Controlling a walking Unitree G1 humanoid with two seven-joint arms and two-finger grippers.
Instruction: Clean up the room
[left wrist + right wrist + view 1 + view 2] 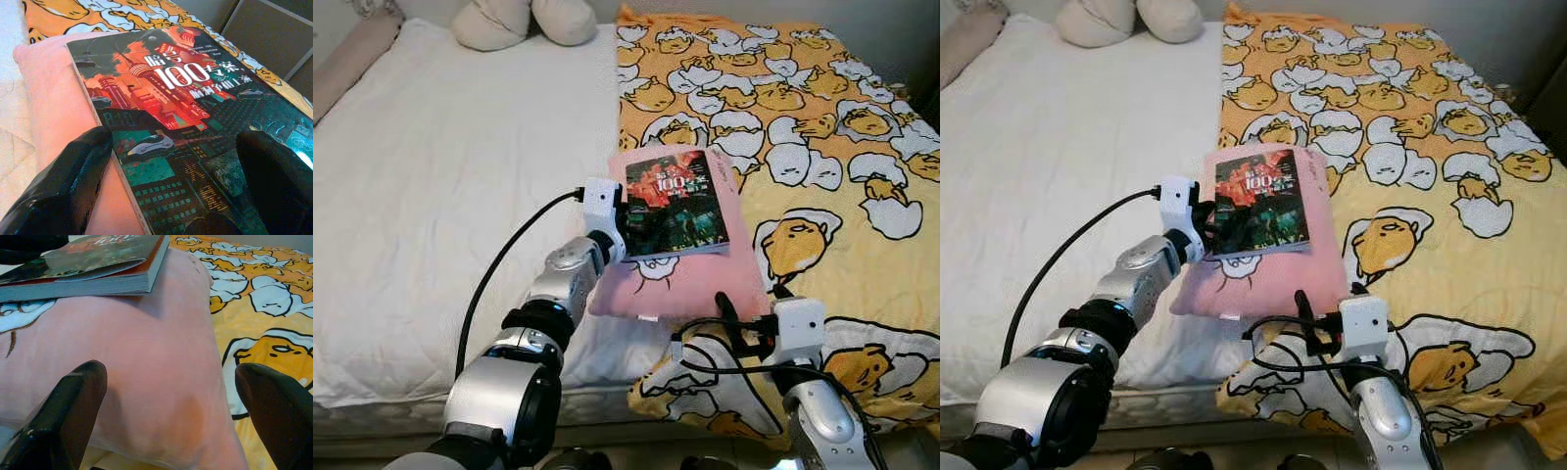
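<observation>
i'm looking at the bed (431, 196), white sheet on the left, yellow blanket (822, 147) with egg cartoons on the right. a pink pillow (695, 279) lies where they meet, and a book (674, 204) rests on top of it. my left gripper (171, 196) is spread wide at the book's left edge, grasping nothing. my right gripper (168, 416) is also released, just short of the pillow's front.

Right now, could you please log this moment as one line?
left claw: open at glossy red-and-teal book | book: on pink pillow | right claw: open, facing pillow
</observation>
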